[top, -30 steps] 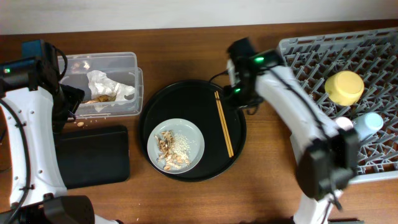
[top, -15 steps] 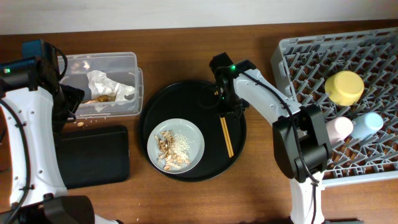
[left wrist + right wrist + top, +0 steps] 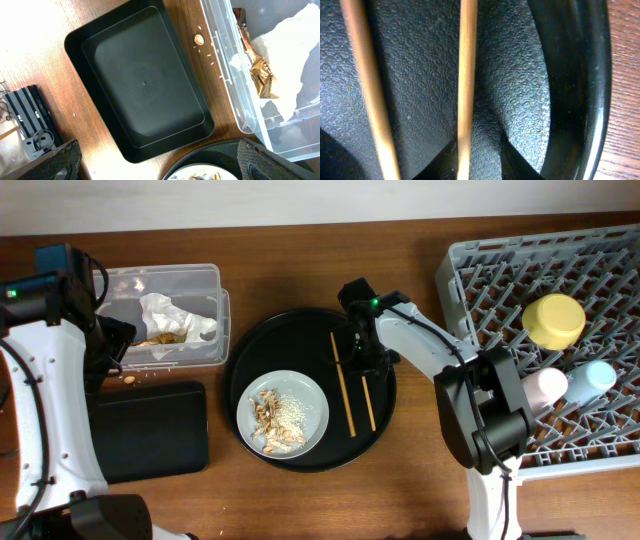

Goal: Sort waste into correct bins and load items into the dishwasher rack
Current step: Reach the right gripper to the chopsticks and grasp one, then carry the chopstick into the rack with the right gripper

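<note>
Overhead: the grey plate (image 3: 303, 387) of tan scraps (image 3: 270, 420) sits on the round black tray (image 3: 290, 340), beside the right pincer (image 3: 362, 358).
That pincer stands spread astride one chopstick (image 3: 465, 75); the left pincer (image 3: 167, 162), released, hangs near the flat black tray (image 3: 142, 82) and the clear tub (image 3: 225, 75) holding the wrapper (image 3: 295, 45).

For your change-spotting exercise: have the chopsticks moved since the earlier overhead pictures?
Yes. One chopstick has slid left, nearer the grey plate, splitting the pair.

Brown wood-grain table (image 3: 300, 510); pale wall (image 3: 250, 195) strip along far edge. Bright glare on wood at left.
</note>
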